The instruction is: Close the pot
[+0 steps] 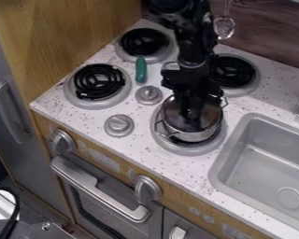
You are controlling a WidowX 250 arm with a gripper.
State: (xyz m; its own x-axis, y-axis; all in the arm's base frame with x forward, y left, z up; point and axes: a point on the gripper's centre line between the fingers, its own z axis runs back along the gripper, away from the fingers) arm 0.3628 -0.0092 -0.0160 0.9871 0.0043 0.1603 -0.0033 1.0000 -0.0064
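Camera view: one black gripper (191, 113), directly over the pot; how wide it stands, I cannot tell. One metal pot (186, 136), beneath the gripper, on a burner (188, 151). One dark round surface (208, 116) around the gripper's lower end, lid or pot interior, undetermined. Governing relation, by my judgement: lid edge to pot rim, centred below the gripper and level.
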